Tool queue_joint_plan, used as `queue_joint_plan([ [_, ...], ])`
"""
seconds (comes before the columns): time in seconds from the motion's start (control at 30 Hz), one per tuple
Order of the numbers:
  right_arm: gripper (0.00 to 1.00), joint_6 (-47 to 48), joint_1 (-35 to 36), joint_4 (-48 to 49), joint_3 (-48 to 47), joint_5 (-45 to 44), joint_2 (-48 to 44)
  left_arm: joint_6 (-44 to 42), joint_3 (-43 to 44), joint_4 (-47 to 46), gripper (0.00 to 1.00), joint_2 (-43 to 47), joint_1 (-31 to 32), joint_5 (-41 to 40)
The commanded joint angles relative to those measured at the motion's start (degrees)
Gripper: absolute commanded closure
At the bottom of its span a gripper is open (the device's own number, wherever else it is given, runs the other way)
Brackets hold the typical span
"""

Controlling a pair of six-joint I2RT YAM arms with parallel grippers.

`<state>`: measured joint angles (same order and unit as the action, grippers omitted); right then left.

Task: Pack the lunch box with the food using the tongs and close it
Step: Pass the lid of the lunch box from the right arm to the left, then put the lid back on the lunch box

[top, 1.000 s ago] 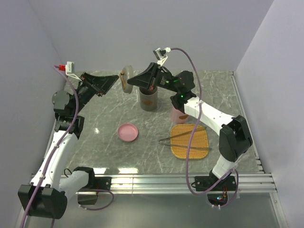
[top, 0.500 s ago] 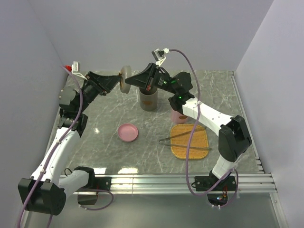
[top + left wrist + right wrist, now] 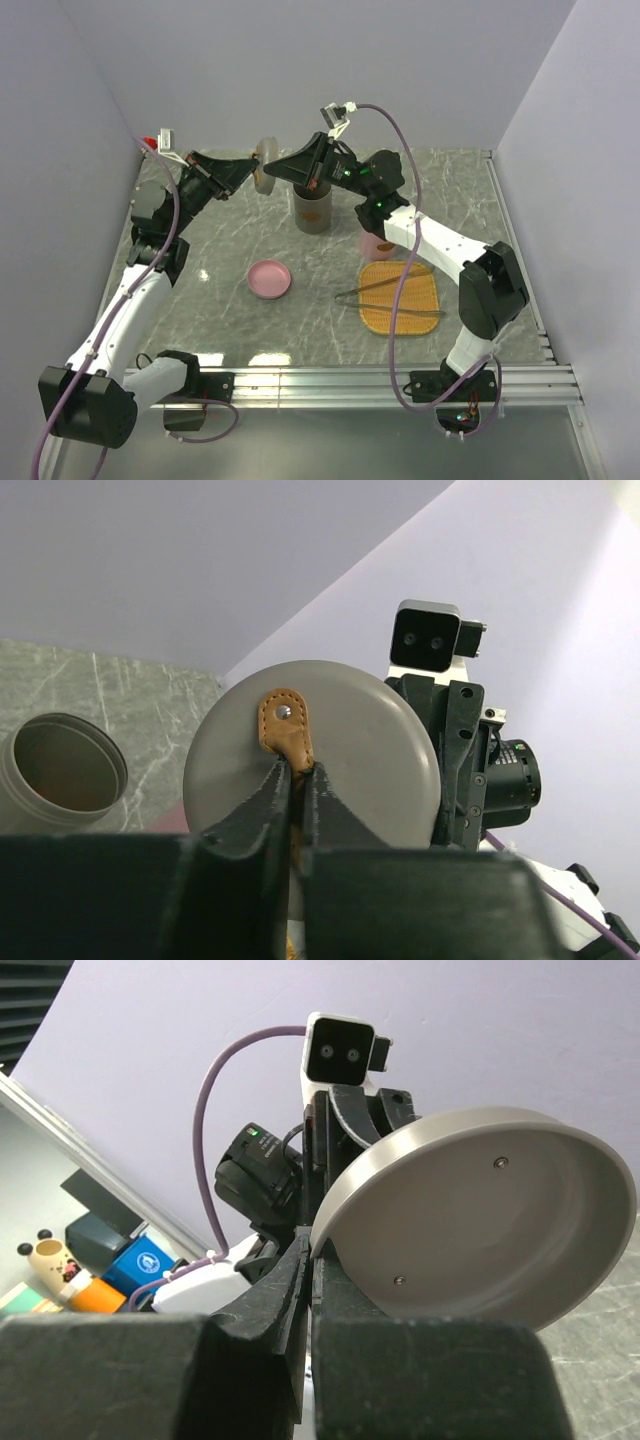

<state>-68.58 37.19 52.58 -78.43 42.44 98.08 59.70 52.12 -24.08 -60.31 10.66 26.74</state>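
The round grey lid [image 3: 264, 166] of the lunch box hangs on edge in the air, held from both sides. My left gripper [image 3: 297, 770] is shut on the lid's brown leather strap [image 3: 284, 723]. From the other side, my right gripper [image 3: 312, 1245] is shut on the rim of the lid [image 3: 480, 1230], whose hollow underside faces that camera. The lunch box [image 3: 312, 208], an open grey cylinder, stands on the table below and to the right of the lid. The silver tongs [image 3: 388, 292] lie across the orange woven tray [image 3: 400, 300]. The food is out of view.
A shallow pink bowl [image 3: 270, 278] sits on the marble table left of the tray. A pink cup [image 3: 374, 244] stands behind the tray under my right arm. Grey walls close in the back and both sides, and a metal rail [image 3: 400, 378] runs along the near edge.
My left gripper has moved right to the lid and shut on its leather strap. My right gripper has kept hold of the lid's rim in about the same place.
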Motion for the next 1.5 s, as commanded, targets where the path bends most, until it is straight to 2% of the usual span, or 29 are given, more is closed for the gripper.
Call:
queue_joint_plan([
  [0.0, 1.0, -0.4, 0.9, 3.4, -1.9, -0.3, 0.3, -0.6, 1.7, -1.8, 1.0, -0.9, 1.2, 2.3],
  [0.1, 0.97, -0.1, 0.7, 2.6, -1.6, -0.2, -0.1, -1.0, 2.5, -2.0, 1.0, -1.6, 1.2, 3.0],
  [0.23, 0.64, 1.4, -1.4, -1.6, -1.3, 0.0, -1.2, -5.3, 5.6, 0.9, 1.0, -2.5, 1.2, 3.7],
  [0.3, 0.55, 2.8, -2.7, -4.7, -0.7, -0.2, -2.4, -10.0, 7.4, 4.6, 1.0, -2.9, 1.2, 3.8],
  [0.33, 0.42, 3.4, -3.7, -5.7, 0.0, -0.2, -2.8, -11.6, 9.2, 5.9, 1.0, -3.6, 1.2, 4.0],
  [0.43, 0.28, 7.7, -7.6, -11.8, 0.9, -0.2, -5.3, -19.1, 14.5, 14.1, 1.0, -6.6, 1.2, 4.0],
  [0.57, 0.16, 15.9, -15.4, -21.4, 1.5, 0.8, -9.0, -28.0, 22.7, 26.0, 1.0, -12.9, 1.3, 3.4],
  [0.63, 0.12, 19.3, -18.0, -29.2, 1.0, 2.5, -10.0, -32.3, 27.3, 31.2, 1.0, -16.3, 1.9, 2.0],
  [0.67, 0.1, 23.6, -19.1, -32.0, 0.4, 3.5, -10.7, -35.8, 29.3, 33.3, 1.0, -17.5, 2.3, -0.3],
  [0.7, 0.08, 26.4, -21.4, -39.8, -0.4, 4.5, -11.2, -37.4, 31.4, 35.8, 1.0, -20.1, 3.3, -1.9],
  [0.77, 0.07, 34.2, -23.3, -46.1, -1.5, 4.9, -13.0, -42.0, 36.6, 40.7, 1.0, -22.4, 4.8, -5.9],
  [0.9, 0.05, 44.6, -28.3, -59.7, -1.1, 3.2, -17.5, -49.2, 46.9, 48.7, 1.0, -29.7, 7.8, -13.4],
  [0.97, 0.04, 51.1, -29.4, -64.2, -1.7, 0.2, -19.8, -52.6, 50.8, 54.2, 1.0, -32.8, 8.6, -14.2],
  [1.0, 0.0, 53.3, -29.9, -68.8, -2.1, -1.0, -20.5, -53.6, 55.2, 56.7, 1.0, -36.3, 9.1, -13.8],
  [1.1, 0.0, 60.4, -31.2, -75.1, -3.4, -6.0, -23.4, -56.7, 62.1, 62.9, 1.0, -42.2, 9.6, -12.3],
  [1.3, 0.0, 66.6, -33.3, -81.2, -3.7, -9.3, -27.7, -62.8, 69.5, 67.4, 1.0, -49.2, 15.2, -19.1],
  [1.47, 0.0, 67.6, -35.2, -83.2, -4.3, -9.0, -28.7, -64.3, 70.0, 67.7, 1.0, -52.5, 19.2, -22.9],
])
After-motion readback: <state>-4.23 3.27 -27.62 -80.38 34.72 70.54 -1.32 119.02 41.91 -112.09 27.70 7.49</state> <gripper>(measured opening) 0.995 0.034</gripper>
